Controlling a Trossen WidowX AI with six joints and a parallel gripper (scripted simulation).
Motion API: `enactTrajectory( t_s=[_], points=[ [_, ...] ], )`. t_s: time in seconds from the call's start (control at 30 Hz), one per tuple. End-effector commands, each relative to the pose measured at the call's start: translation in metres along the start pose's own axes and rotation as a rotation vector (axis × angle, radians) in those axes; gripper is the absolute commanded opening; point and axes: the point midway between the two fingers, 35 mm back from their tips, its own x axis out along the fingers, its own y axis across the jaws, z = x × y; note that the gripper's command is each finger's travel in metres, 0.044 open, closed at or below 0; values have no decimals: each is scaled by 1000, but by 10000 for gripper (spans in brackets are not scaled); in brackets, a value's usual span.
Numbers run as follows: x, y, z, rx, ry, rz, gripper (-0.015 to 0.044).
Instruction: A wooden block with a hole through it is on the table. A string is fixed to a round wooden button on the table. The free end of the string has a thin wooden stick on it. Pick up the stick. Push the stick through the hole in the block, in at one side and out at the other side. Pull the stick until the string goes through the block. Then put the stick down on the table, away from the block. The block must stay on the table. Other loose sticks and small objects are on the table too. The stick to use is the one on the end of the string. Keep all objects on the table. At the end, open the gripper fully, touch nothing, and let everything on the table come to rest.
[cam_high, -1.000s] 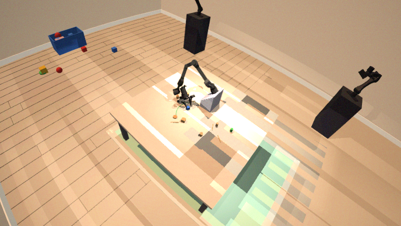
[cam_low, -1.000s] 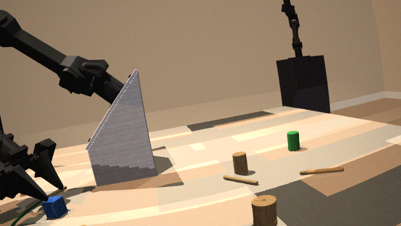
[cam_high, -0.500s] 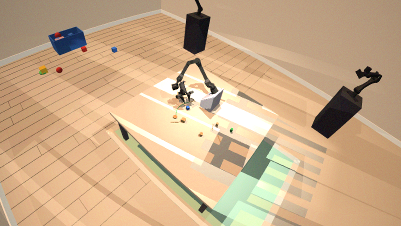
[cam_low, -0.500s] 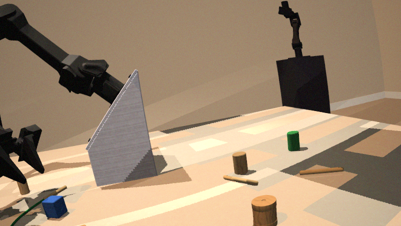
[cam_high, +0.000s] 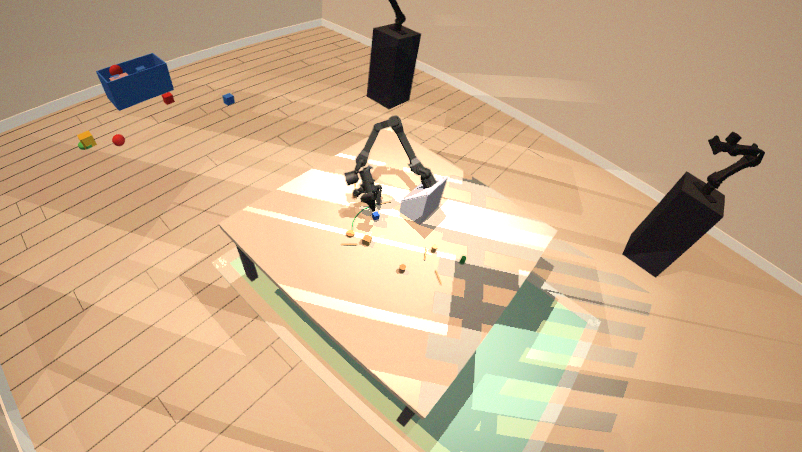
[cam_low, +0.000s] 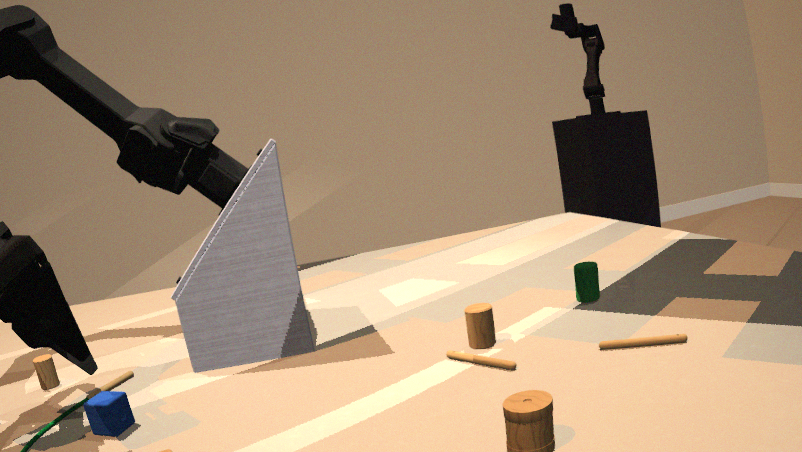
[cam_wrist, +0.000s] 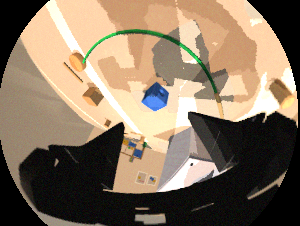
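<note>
My gripper (cam_wrist: 156, 119) is open and empty, just above the table near the arm's base; it also shows in the top view (cam_high: 370, 196). A small blue cube (cam_wrist: 155, 97) lies on the table below and between the fingers, free of them. A green string (cam_wrist: 142, 35) arcs from the round wooden button (cam_wrist: 77, 61) to the thin stick (cam_low: 115, 381), which lies flat beside the blue cube (cam_low: 109, 413). In the wrist view the stick's end is partly hidden by my right finger. The wooden block (cam_wrist: 93, 96) (cam_high: 366, 240) is the blue cube, on the table.
A grey wedge-shaped panel (cam_low: 244, 269) stands at the arm's base. A short loose stick (cam_high: 349, 244), two more loose sticks (cam_low: 481, 359) (cam_low: 641, 340), wooden cylinders (cam_low: 480, 325) (cam_low: 527, 421) (cam_low: 44, 370) and a green cylinder (cam_low: 586, 281) lie on the table.
</note>
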Motion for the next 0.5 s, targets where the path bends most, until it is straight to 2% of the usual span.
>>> enactTrajectory(
  t_s=[0.0,0.23,0.47],
  points=[
    [16,5,-9,-731,-40,-226,440],
    [18,16,-15,-1561,20,-543,440],
    [13,25,-19,-2031,140,-775,440]
  ],
)
